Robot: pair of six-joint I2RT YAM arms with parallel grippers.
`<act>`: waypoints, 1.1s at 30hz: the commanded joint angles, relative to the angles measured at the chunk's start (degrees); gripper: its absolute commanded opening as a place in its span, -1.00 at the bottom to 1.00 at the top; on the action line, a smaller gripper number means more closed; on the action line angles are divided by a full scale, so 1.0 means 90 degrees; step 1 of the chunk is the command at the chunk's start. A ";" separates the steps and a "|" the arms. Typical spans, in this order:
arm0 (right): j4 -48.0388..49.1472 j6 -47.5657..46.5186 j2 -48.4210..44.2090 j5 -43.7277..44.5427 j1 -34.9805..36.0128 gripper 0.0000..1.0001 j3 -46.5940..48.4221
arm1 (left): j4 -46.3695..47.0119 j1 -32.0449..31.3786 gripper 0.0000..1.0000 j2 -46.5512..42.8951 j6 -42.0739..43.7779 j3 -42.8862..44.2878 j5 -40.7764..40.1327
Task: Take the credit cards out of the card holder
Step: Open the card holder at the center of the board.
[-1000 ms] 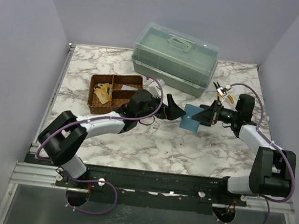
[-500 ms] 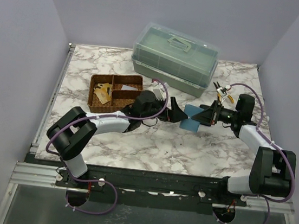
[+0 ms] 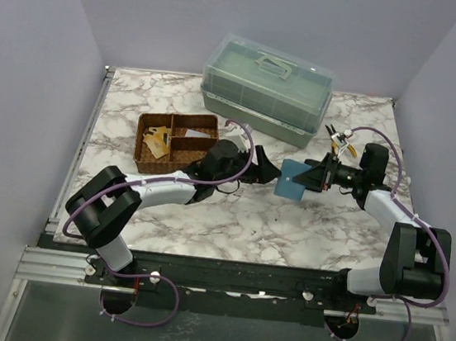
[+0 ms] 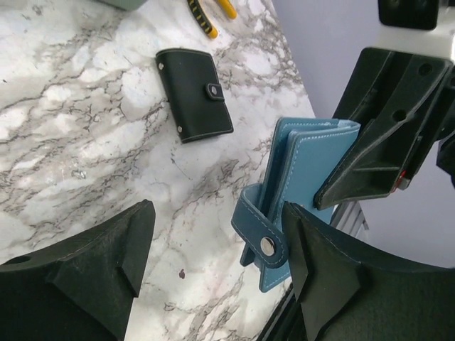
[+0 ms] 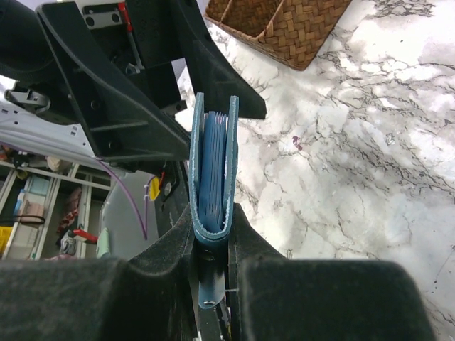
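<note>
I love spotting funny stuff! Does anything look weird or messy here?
The blue card holder isn't lying on the table: the right jaws pinch it up on edge, and its snap strap wraps around the edge.

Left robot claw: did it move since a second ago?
Yes. The left gripper moved a little down, with hardly any sideways move.

My marble table (image 3: 287, 228) carries a wicker tray (image 3: 149, 165), a lidded grey-green case (image 3: 267, 88) at the far edge, a black snap wallet (image 4: 194, 94) and a yellow-handled tool (image 4: 202, 20).
</note>
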 commanded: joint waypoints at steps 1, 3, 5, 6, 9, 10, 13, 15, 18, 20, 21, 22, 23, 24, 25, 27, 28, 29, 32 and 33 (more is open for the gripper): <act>0.0122 0.0004 -0.0022 -0.0319 -0.0037 -0.99 0.0093 | 0.0560 0.0286 0.54 -0.0211 -0.0229 -0.0369 0.0411; 0.0159 0.0032 -0.0036 -0.0370 -0.0037 -0.99 0.0092 | 0.0909 0.0398 0.52 -0.0185 -0.0354 -0.0498 0.0756; 0.0239 0.0092 -0.0050 -0.0424 -0.0028 -0.99 0.0059 | 0.1050 0.0426 0.48 -0.0146 -0.0362 -0.0512 0.0962; 0.0273 0.0117 -0.0056 -0.0458 -0.0036 -0.99 0.0049 | 0.1061 0.0431 0.45 -0.0127 -0.0348 -0.0478 0.1039; 0.0346 0.0181 -0.0070 -0.0492 -0.0032 -0.99 0.0031 | 0.1082 0.0434 0.37 -0.0042 -0.0326 -0.0390 0.1225; 0.0351 0.0189 -0.0072 -0.0507 -0.0030 -0.99 0.0033 | 0.1084 0.0435 0.37 -0.0015 -0.0319 -0.0365 0.1265; 0.0379 0.0208 -0.0069 -0.0538 -0.0037 -0.99 0.0020 | 0.1094 0.0444 0.36 0.0078 -0.0303 -0.0296 0.1436; 0.0413 0.0228 -0.0059 -0.0570 -0.0036 -0.99 0.0018 | 0.1103 0.0445 0.36 0.0199 -0.0312 -0.0196 0.1640; 0.0425 0.0252 -0.0049 -0.0580 -0.0037 -0.99 0.0014 | 0.1104 0.0470 0.14 0.0416 -0.0392 -0.0051 0.1864; 0.0431 0.0259 -0.0062 -0.0585 -0.0035 -0.99 0.0019 | 0.1104 0.0503 -0.06 0.0533 -0.0461 -0.0005 0.1912; 0.0431 0.0262 -0.0068 -0.0594 -0.0037 -0.99 0.0018 | 0.1104 0.0519 -0.14 0.0561 -0.0489 -0.0002 0.1907; 0.0437 0.0260 -0.0072 -0.0598 -0.0036 -0.99 0.0006 | 0.1106 0.0531 -0.23 0.0581 -0.0511 -0.0001 0.1893; 0.0445 0.0266 -0.0071 -0.0604 -0.0037 -0.99 0.0010 | 0.1109 0.0546 -0.29 0.0590 -0.0527 -0.0001 0.1864; 0.0453 0.0275 -0.0064 -0.0617 -0.0032 -0.99 0.0004 | 0.1118 0.0550 -0.32 0.0591 -0.0522 -0.0001 0.1855; 0.0467 0.0290 -0.0063 -0.0635 -0.0032 -0.99 -0.0009 | 0.1142 0.0559 -0.35 0.0588 -0.0516 0.0004 0.1866; 0.0503 0.0334 -0.0057 -0.0679 -0.0037 -0.99 -0.0007 | 0.1285 0.0563 -0.37 0.0588 -0.0506 0.0027 0.2006; 0.0522 0.0347 -0.0043 -0.0691 -0.0032 -0.99 -0.0014 | 0.1423 0.0561 -0.34 0.0607 -0.0519 0.0044 0.2123; 0.0531 0.0350 -0.0047 -0.0696 -0.0033 -0.99 -0.0014 | 0.1545 0.0560 -0.31 0.0645 -0.0550 0.0073 0.2294; 0.0535 0.0361 -0.0049 -0.0656 -0.0034 -0.99 -0.0016 | 0.1861 0.0566 -0.31 0.0744 -0.0640 0.0177 0.2767; 0.0527 0.0357 -0.0049 -0.0633 -0.0033 -0.99 -0.0019 | 0.1921 0.0563 -0.34 0.0753 -0.0672 0.0175 0.2859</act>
